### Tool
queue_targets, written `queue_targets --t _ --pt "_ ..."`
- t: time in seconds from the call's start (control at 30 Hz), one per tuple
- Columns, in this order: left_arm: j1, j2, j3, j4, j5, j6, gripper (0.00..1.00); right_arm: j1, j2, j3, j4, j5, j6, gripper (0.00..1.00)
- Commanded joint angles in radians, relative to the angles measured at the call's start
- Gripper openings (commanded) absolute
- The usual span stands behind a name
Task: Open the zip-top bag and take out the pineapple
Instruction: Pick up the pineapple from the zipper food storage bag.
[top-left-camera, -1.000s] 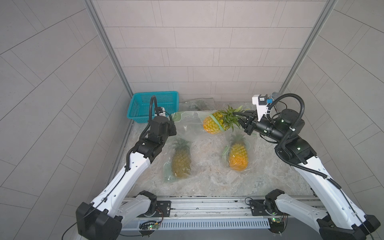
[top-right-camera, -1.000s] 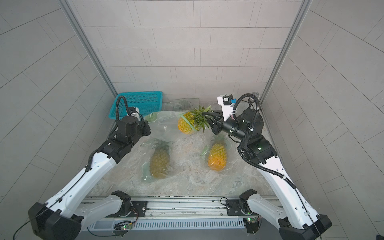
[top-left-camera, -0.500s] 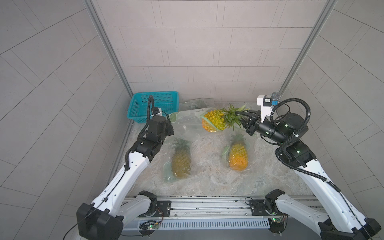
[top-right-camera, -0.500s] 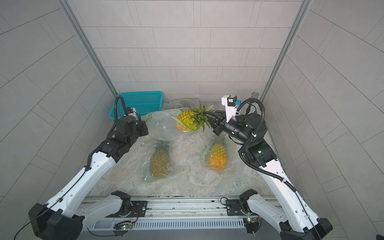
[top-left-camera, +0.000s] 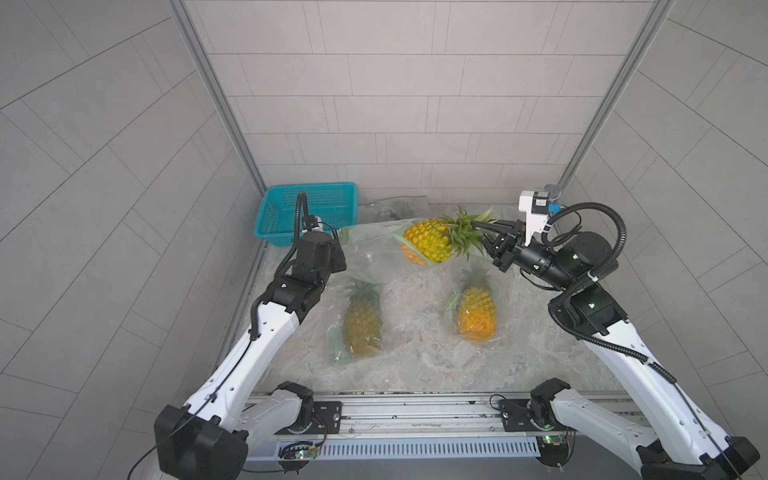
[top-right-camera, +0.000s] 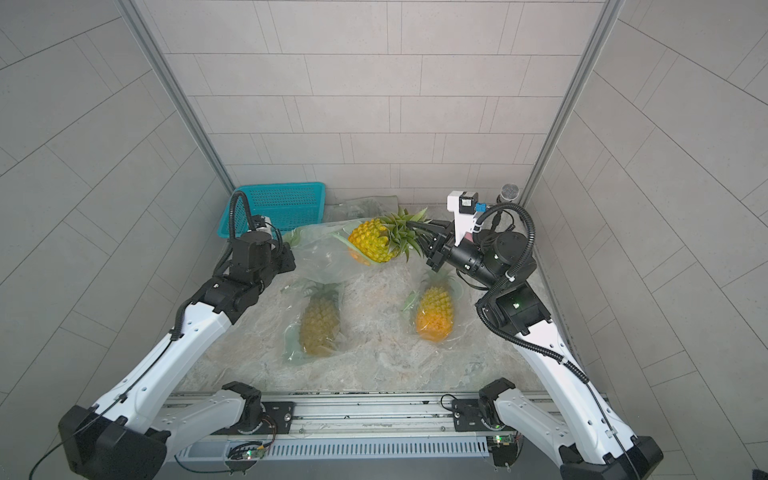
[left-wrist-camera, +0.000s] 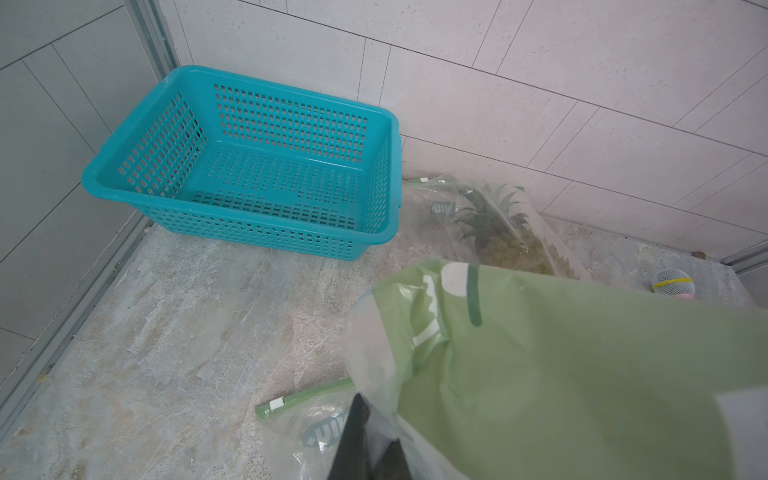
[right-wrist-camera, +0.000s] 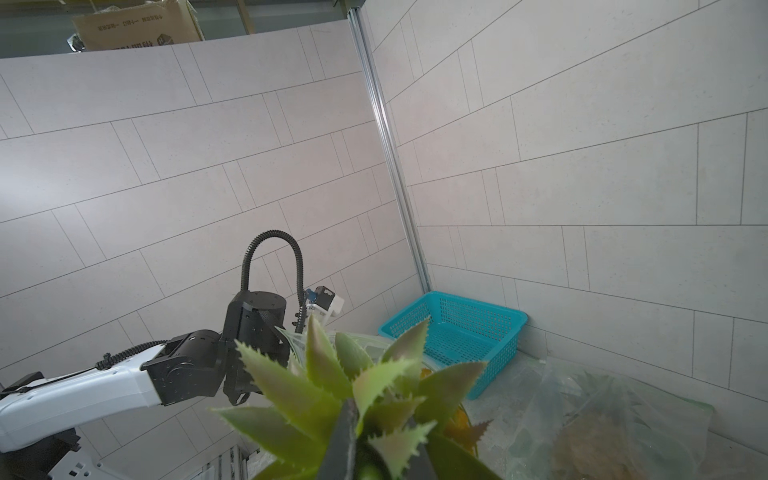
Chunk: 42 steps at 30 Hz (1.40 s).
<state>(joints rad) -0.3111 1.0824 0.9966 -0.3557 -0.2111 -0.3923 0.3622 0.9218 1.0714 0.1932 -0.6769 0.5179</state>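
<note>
Right end effector (top-left-camera: 478, 235): clamped narrow on the pineapple's leafy crown.
Pineapple (top-left-camera: 428, 241): held above the counter (top-left-camera: 415, 365) near its far edge, long axis level, crown toward my right arm, base at the bag's mouth.
Left end effector (left-wrist-camera: 365, 432): pinched shut on the zip-top bag (top-left-camera: 370, 253) film, toward the far-left corner.
Pull, I judge: along that axis, away from my left arm.

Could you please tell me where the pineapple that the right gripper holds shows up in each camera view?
In both top views: the pineapple is lifted at the rear middle, crown toward the right gripper.
Left wrist: not visible; the green zip-top bag fills the near field.
Right wrist: its leafy crown, close before the lens, with bits of the yellow-orange body behind.
Shared landmark: the teal basket in the rear corner.
</note>
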Motion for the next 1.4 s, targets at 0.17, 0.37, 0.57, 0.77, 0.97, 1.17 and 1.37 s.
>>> queue_targets --t 0.17,0.37,0.57,0.77,0.97,1.17,1.37 --pt "0.018 0.001 0.011 -0.026 -0.037 0.017 0.0 -0.007 -0.058 0.007 0.177 0.002 0.022 0.0" --pt "0.022 -0.005 0.013 -0.026 -0.032 0.019 0.0 -0.008 -0.058 0.005 0.174 0.014 0.021 0.0" --pt "0.026 -0.004 0.011 -0.034 -0.042 0.027 0.0 -0.009 -0.074 -0.015 0.196 0.035 0.021 0.0" --pt "0.028 -0.004 0.012 -0.045 -0.056 0.031 0.0 -0.009 -0.104 -0.043 0.232 0.059 0.007 0.0" --pt "0.032 -0.001 0.025 -0.077 -0.097 0.051 0.0 -0.009 -0.136 -0.07 0.251 0.098 -0.006 0.0" --pt "0.039 -0.006 0.023 -0.085 -0.112 0.063 0.0 -0.009 -0.146 -0.085 0.271 0.106 -0.003 0.0" --pt "0.043 -0.008 0.025 -0.1 -0.137 0.077 0.0 -0.011 -0.152 -0.091 0.286 0.102 0.002 0.0"
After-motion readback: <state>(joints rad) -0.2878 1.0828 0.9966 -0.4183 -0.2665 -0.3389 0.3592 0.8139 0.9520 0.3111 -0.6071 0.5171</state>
